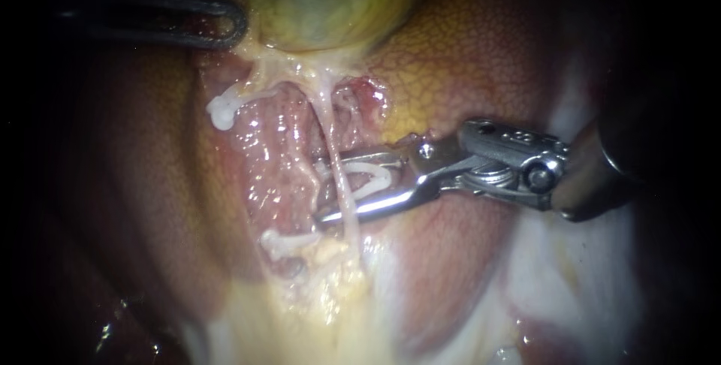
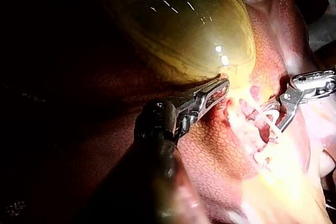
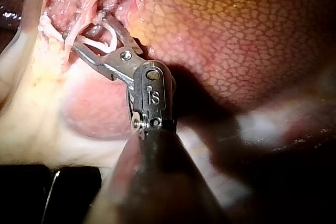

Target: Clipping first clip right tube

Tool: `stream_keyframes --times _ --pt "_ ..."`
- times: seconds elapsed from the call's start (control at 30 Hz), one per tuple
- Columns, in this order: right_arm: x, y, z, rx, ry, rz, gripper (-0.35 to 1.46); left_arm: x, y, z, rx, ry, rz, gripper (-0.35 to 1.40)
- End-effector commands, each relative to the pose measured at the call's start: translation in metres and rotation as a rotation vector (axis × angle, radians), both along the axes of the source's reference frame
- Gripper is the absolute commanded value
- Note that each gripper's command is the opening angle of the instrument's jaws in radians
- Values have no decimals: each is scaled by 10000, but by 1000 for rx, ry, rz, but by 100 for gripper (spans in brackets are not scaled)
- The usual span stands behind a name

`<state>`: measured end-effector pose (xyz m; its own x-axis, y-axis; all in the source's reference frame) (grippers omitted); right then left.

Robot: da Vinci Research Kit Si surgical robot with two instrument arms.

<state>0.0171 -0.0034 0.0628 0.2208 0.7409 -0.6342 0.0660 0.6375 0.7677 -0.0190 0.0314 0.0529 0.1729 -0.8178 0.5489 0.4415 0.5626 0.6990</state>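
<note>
The green-yellow gallbladder [image 1: 330, 4] [image 2: 178, 30] lies against the liver [image 1: 481, 57]. A thin pale tube [image 1: 330, 128] runs down from its neck through the raw dissected bed. My right instrument [image 1: 324, 188] [image 3: 84, 27] [image 2: 269, 121] comes in from the right. Its jaws stand open on either side of this tube, with a white clip [image 1: 372, 177] lying along their inner faces. My left instrument [image 1: 233, 27] [image 2: 220, 88] reaches in from the upper left, its jaws shut on tissue at the gallbladder's lower edge.
A closed white clip sits at the left rim of the dissected bed. Pale fatty tissue [image 1: 330, 305] spreads below the jaws. Mottled liver [image 3: 252, 40] rises beside the right instrument's shaft.
</note>
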Motion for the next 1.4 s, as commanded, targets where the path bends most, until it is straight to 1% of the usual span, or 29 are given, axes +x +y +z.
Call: stream_keyframes --times 0.03,0.27,0.43,0.6,0.77,1.07,1.27,1.4 --pt "-3 1 -1 -6 2 -2 50 0 0 0 0 0 0 -35" --pt "-20 5 -6 -17 13 -15 50 0 0 0 0 0 0 -35" --pt "-25 3 -9 -13 24 -31 50 0 0 0 0 0 0 -35" --pt "-24 -3 -17 -9 37 -50 50 1 0 0 0 -1 1 -35" --pt "-24 -9 -23 -7 43 -60 50 1 0 0 0 0 0 -35" --pt "-20 -13 -23 3 43 -64 50 1 0 1 -1 0 1 -35" --pt "-12 -15 -22 17 49 -76 50 1 0 1 -1 0 1 -35" --pt "-4 -18 -23 32 57 -93 50 1 0 1 -1 -1 1 -35"
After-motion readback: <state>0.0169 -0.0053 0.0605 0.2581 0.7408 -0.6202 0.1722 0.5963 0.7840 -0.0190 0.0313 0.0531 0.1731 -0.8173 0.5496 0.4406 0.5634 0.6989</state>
